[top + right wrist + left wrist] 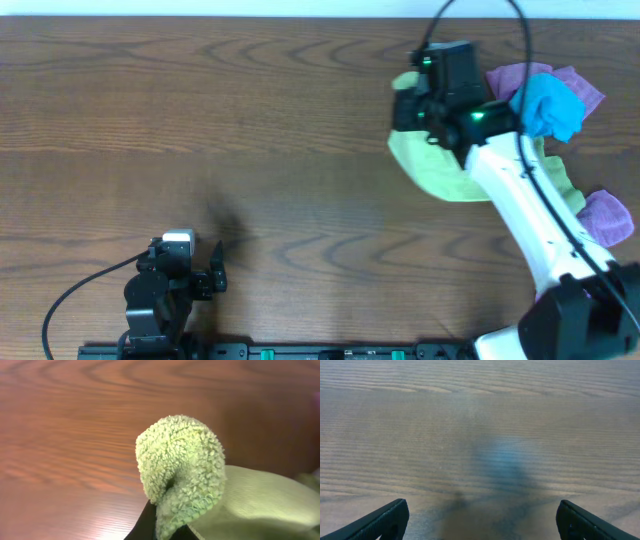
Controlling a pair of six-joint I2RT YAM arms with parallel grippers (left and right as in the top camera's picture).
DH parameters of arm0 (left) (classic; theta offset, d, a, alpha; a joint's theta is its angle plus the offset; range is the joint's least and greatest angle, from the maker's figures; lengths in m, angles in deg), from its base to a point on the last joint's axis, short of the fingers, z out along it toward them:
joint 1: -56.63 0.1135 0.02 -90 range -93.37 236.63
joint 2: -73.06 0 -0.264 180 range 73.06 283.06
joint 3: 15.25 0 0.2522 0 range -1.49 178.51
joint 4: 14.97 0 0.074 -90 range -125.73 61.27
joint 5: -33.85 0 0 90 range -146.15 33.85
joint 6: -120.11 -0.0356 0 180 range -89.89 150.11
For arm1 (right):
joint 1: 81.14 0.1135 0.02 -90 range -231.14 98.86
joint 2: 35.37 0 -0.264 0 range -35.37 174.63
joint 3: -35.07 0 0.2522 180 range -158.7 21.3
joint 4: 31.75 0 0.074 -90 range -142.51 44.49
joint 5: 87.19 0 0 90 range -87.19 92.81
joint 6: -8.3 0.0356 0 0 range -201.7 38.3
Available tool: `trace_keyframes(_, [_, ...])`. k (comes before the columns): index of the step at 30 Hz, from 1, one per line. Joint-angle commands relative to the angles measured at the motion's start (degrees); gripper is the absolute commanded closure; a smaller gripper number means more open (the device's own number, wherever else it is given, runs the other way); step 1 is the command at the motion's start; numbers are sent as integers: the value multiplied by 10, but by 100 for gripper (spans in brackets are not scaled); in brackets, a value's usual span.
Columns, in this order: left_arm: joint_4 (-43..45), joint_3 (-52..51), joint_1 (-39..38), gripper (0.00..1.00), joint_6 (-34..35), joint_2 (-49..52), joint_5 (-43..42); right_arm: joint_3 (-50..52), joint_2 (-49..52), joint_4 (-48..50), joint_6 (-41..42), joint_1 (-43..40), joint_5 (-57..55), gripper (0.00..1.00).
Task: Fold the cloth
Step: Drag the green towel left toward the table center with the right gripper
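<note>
At far right of the brown wood-grain bench (200, 120), light-green terry cloth (440, 175), crumpled, w/ one bunched corner clenched tight in right pincer (408, 100). Just beside it, a blue cloth (548, 105) and purple cloths (578, 85). Near front-left edge, left pincer (208, 272) spread wide, nothing btw. its jaws.

Overhead, the light is bright and even, the picture sharp; a faint soft shadow lies on the wooden table (200, 120) near the left gripper (210, 278). The left wrist view is hazy, with a bluish smear mid-frame. In the right wrist view the green cloth (180, 470) is crisp, the wood behind it blurred, with pale glare at lower left.
</note>
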Motion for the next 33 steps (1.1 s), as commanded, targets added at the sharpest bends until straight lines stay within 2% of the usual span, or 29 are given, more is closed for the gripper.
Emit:
trace_keyframes(1, [0, -3, -2, 5, -8, -4, 2, 2, 35, 32, -27, 44, 56, 96])
trace_keyframes(8, [0, -3, -2, 5, -8, -4, 2, 2, 127, 125, -44, 128, 97, 94])
trace_keyframes(13, [0, -3, -2, 5, -8, -4, 2, 2, 152, 173, -50, 151, -32, 88])
trace_keyframes(14, [0, -3, -2, 5, -8, -4, 2, 2, 153, 186, -50, 151, -46, 84])
trace_keyframes(15, [0, -3, -2, 5, -8, -4, 2, 2, 153, 200, -50, 151, -58, 75])
trace_keyframes(16, [0, -3, -2, 5, -8, -4, 2, 2, 153, 214, -50, 150, -69, 55])
trace_keyframes(19, [0, -3, -2, 5, -8, -4, 2, 0, 152, 252, -49, 146, -112, 15])
trace_keyframes(21, [0, -3, -2, 5, -8, -4, 2, -5, 150, 249, -47, 144, -135, 4])
trace_keyframes(25, [0, -3, -2, 5, -8, -4, 2, -24, 137, 172, -28, 138, -148, 1])
trace_keyframes(28, [0, -3, -2, 5, -8, -4, 2, -36, 116, 75, 29, 123, -145, 1])
trace_keyframes(33, [0, -3, -2, 5, -8, -4, 2, -36, 62, -65, 61, 59, -41, 1])
